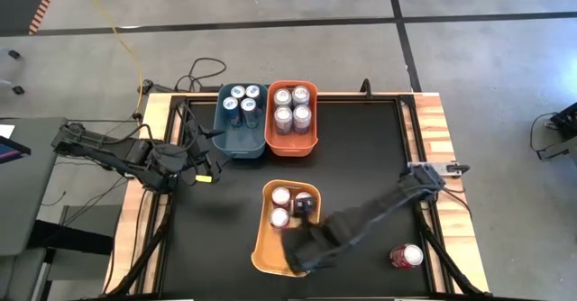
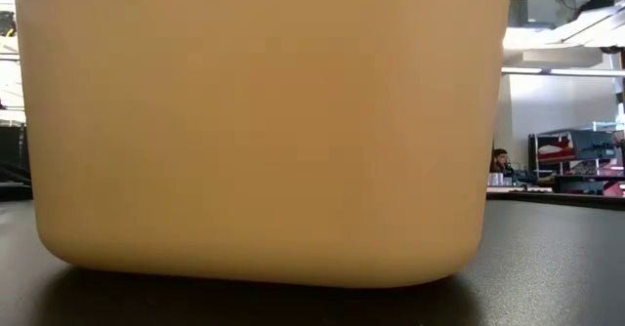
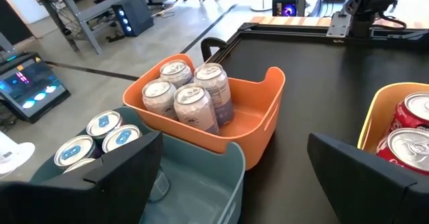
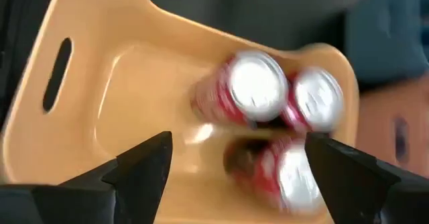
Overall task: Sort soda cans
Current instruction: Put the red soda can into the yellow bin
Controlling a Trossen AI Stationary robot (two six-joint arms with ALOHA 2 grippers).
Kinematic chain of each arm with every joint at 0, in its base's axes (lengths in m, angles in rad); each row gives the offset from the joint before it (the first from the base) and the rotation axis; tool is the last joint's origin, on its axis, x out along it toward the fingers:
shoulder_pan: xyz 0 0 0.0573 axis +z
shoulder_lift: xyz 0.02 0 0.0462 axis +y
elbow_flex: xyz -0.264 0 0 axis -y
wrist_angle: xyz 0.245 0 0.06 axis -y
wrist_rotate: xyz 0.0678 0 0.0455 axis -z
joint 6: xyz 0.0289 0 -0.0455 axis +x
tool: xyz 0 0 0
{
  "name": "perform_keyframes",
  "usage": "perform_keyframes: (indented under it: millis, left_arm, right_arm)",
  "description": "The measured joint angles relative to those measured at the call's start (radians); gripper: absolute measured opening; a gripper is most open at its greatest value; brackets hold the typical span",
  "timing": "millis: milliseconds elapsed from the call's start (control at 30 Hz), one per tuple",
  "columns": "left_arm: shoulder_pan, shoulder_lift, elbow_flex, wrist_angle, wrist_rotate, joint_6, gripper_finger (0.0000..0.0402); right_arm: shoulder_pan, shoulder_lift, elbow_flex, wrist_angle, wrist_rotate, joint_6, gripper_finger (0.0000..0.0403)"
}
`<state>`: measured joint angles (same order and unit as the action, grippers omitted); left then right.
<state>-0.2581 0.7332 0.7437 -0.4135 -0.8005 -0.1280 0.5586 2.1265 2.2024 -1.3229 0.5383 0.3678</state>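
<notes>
**Right gripper released over the yellow bin; one red can left on the table**

Your right gripper (image 4: 234, 160) hangs above the yellow bin (image 1: 267, 256), fingers spread wide and holding nothing. Below it three red cans (image 4: 255, 86) stand in that bin, clustered at the end nearer the orange bin (image 1: 312, 144). The step in hand looks like a drop-off just completed. Beside the yellow bin, on the side of the right arm's base, the last red can (image 1: 406, 256) stands upright on the table (image 1: 361, 157). Your next move calls for lifting clear and reaching for it. Beyond the yellow bin, the orange bin holds four silver cans (image 3: 191, 96); the blue bin (image 1: 240, 141) touching it holds four blue cans (image 1: 242, 97). Your left gripper (image 3: 234, 170) waits beside the blue bin, open and empty.
</notes>
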Motion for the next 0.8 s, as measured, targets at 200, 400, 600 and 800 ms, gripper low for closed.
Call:
perform_keyframes:
  millis: [200,400,600,800]
  left_arm:
    - [0.0,0.0,0.0,0.004,0.0,0.01,0.0368]
    - [0.0,0.0,0.0,0.015,0.0,0.039,0.0368]
    - [0.001,0.0,0.0,0.056,0.0,0.099,0.0368]
    - [0.001,0.0,0.0,0.118,0.0,0.175,0.0368]
  right_arm:
    - [0.115,-0.087,-0.001,-0.253,0.089,0.421,0.0339]
    - [0.222,-0.128,-0.021,-0.248,0.075,0.611,0.0338]
    - [0.275,-0.128,-0.021,-0.248,-0.011,0.765,0.0338]
    - [0.293,-0.127,-0.021,-0.248,-0.111,0.907,0.0338]
